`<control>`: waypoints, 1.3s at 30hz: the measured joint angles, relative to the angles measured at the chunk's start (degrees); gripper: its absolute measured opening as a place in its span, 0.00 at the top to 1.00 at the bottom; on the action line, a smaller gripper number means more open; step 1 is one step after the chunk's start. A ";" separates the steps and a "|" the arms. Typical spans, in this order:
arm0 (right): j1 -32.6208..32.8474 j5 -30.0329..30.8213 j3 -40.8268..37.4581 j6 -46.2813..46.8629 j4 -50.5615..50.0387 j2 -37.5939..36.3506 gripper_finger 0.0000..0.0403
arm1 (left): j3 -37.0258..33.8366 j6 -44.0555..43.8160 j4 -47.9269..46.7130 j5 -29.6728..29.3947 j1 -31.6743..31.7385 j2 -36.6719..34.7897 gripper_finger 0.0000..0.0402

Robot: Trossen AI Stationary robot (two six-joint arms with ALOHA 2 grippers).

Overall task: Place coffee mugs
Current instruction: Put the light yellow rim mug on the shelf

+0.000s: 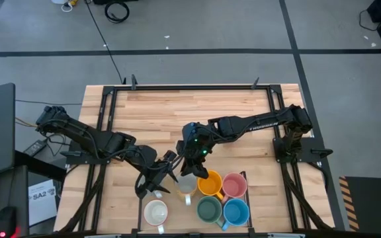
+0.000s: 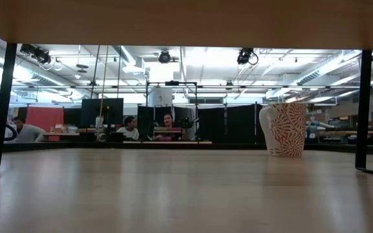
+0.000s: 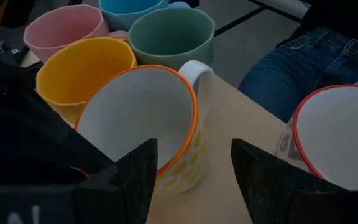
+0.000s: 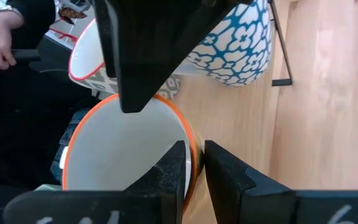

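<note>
**Gripping a mug rim at the near edge of a butcher-block table**

Spanning the frame from above, the table (image 1: 177, 106) is pale wooden planking bounded by a black metal frame, standing on a grey floor crossed by dark tape lines. A black desk sits off its left side, with a white sheet (image 1: 42, 196) below it printed "SA2". Black-and-yellow hazard striping (image 1: 352, 205) shows at the lower right. The right arm's link carries white lettering, too small to read. From table height, the room beyond is a wide workshop with ceiling strip lights, dark partitions and several seated people; a red-and-white patterned mug (image 2: 285, 129) stands upright on the wood.

The mugs cluster at the table's near edge: a yellow mug (image 1: 210, 183), a pink mug (image 1: 234, 184), a green mug (image 1: 208, 209) and a blue mug (image 1: 236, 211) touching in a square, an orange-rimmed white mug (image 1: 186, 184) just beside the yellow one, and a cream mug (image 1: 155, 213) nearby.

The right gripper (image 4: 194, 163) pinches the wall of the orange-rimmed white mug, one finger inside, one outside. The left gripper (image 3: 194, 165) hovers just beside that mug, jaws spread, nothing between them. A person's jeans show past the table edge.
</note>
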 joint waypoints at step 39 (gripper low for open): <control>-0.78 -3.89 -0.04 -0.09 3.64 -2.72 0.84 | 0.04 -0.14 4.66 -0.35 0.02 0.00 0.47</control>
